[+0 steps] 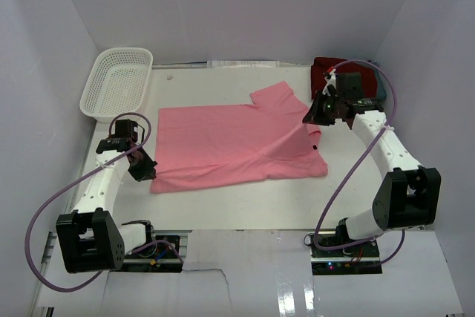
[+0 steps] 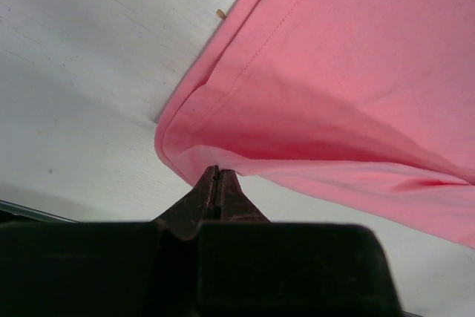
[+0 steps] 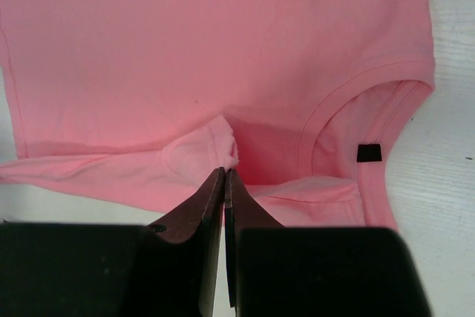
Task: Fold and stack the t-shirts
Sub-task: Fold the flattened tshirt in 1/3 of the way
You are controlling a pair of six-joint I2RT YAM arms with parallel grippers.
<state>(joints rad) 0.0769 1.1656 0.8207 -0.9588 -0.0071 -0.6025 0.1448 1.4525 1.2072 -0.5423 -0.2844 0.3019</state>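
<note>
Pink t-shirt, one; white basket, one (dark red t-shirt, one).

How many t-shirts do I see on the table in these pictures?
2. The pink t-shirt lies in the middle of the table; the dark red t-shirt sits at the far right corner. Another may be hidden behind the right arm.

The pink shirt is soft, matt cloth with stitched hems. The basket is white perforated plastic. The table looks matt, faintly grained.
</note>
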